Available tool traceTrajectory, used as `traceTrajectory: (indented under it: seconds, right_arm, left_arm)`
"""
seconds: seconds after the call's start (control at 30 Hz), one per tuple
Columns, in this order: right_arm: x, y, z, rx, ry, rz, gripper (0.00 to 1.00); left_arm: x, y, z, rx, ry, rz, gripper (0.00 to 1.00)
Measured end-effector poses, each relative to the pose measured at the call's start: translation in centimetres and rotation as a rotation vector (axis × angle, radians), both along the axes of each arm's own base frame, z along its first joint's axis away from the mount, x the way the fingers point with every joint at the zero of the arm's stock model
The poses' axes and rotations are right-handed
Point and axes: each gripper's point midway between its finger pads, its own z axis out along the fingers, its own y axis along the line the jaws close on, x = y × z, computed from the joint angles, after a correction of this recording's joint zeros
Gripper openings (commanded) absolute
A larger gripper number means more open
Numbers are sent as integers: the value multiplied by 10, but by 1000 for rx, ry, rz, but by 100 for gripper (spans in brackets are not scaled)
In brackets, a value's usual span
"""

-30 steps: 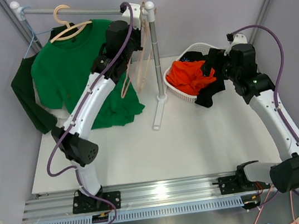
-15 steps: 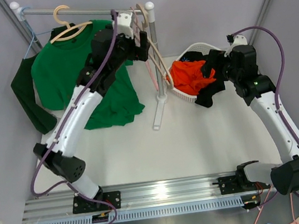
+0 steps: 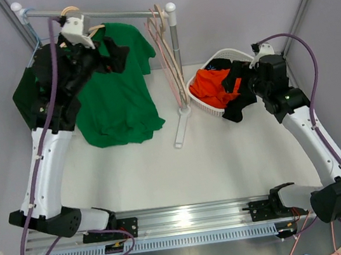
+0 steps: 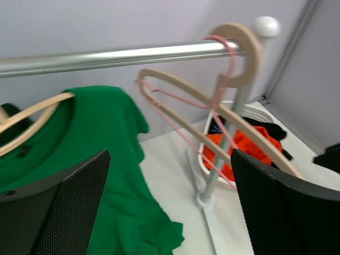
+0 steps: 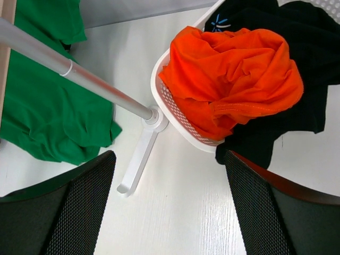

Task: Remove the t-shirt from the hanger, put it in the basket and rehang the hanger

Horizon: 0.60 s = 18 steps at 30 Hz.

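Status: removal not yet accomplished.

1. Upper left of the top view: a dark green garment (image 3: 25,101) hangs at the far end of the rail (image 4: 133,53). It is not the task item.
2. Left gripper (image 4: 169,159): raised beside the rail in the upper left of the top view. In the wrist view its pads are spread wide with nothing between them. It has no hold on cloth or hanger.
3. Green t-shirt (image 3: 119,106): still draped over the wooden hanger (image 4: 37,109), which is hooked on the rail. The collar sits at the hanger neck; the lower hem rests on the table (image 3: 226,157).
4. Centre: empty hangers (image 4: 212,114) are hooked at the post end of the rail, apart from the t-shirt.
5. Right of centre: the basket (image 5: 157,93) holds an orange garment (image 5: 234,74), with a black garment (image 5: 265,133) draped over its edge.
6. Right gripper (image 5: 169,159): above the basket, jaws wide apart, holding nothing.

Assessment: no part of the removal is complete. Remaining: grasp the t-shirt, work both shoulders off the hanger and pull the garment free.
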Motion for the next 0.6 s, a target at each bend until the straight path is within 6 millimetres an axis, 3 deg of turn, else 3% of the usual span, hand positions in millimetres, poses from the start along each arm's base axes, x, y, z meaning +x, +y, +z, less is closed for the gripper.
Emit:
traceTrajectory:
  seconds: [0.1,0.23,0.5,0.53,0.6]
  right_arm:
    - [1,3,-3,0,9,11,88]
    - [3,5,-8,-1,23,16,90]
    - [10,12,-8,9,21,41,94]
    - [12,13,-7,11,20,45,94]
    - [15,16,-5,15,20,55,95]
  left_arm:
    - [12,37,-1,-4,3,86,99]
    - [23,69,-4,13,-1,113,99]
    - [45,112,-2,18,-36,71,92]
    - [50,117,-1,17,-40,65,99]
    - [60,126,-2,10,-36,29,100]
